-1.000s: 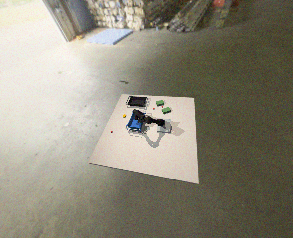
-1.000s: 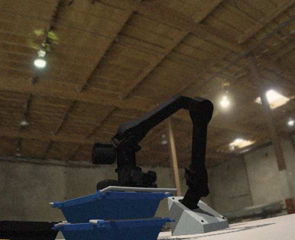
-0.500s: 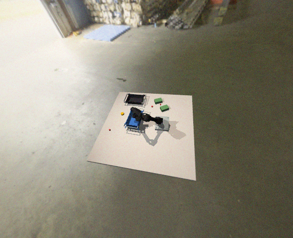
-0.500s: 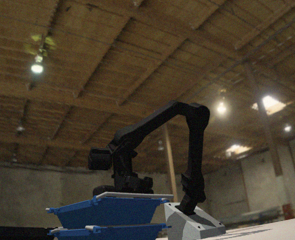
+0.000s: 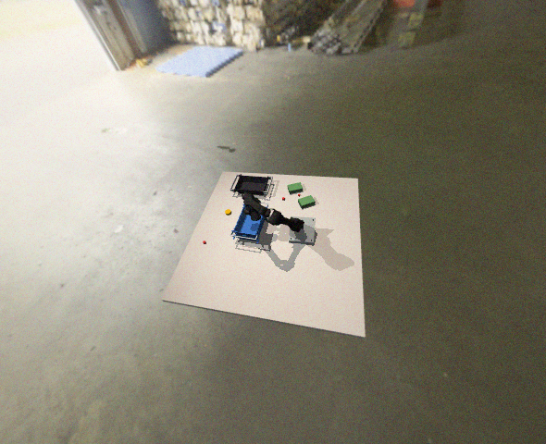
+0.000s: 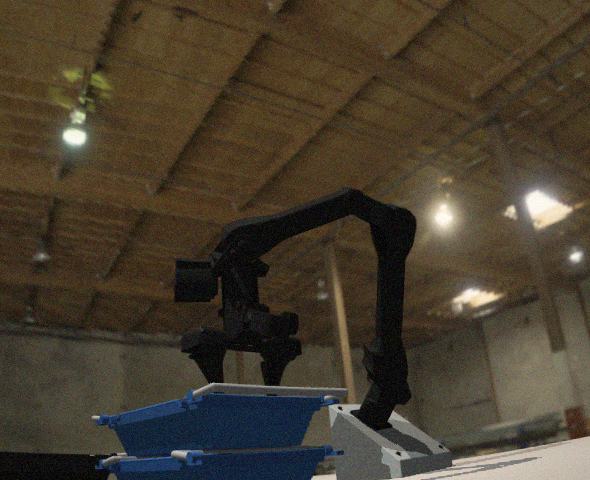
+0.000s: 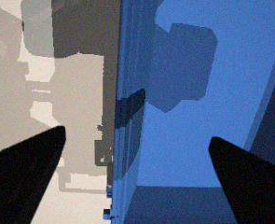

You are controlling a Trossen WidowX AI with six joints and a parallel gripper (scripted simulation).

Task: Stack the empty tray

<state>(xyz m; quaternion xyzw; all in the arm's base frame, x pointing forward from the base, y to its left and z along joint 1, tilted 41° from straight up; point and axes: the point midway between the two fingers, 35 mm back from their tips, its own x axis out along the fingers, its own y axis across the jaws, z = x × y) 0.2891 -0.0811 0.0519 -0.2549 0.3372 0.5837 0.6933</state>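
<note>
One blue tray (image 6: 217, 423) (image 7: 188, 149) stands on top of another blue tray (image 6: 254, 466) and looks about level in the exterior view. Its floor looks bare in the wrist view. White bar pieces show at the lower tray's rim; the rest of its bars and its load are hidden. The stack also shows in the top view, partly under the arm. My gripper (image 6: 242, 383) (image 7: 140, 138) is open and empty, pointing down just above the upper tray's rim. In the wrist view one finger is on each side of its long wall, with space to both.
A black tray (image 5: 253, 184) (image 6: 26, 466) with wire bars stands behind the stack. Two green blocks (image 5: 294, 188) (image 5: 306, 202) and small red cubes (image 5: 283, 198) (image 5: 204, 241) lie around. A yellow disc (image 5: 228, 211) lies left of the stack. The arm's grey base (image 5: 307, 235) (image 6: 360, 449) stands to the right.
</note>
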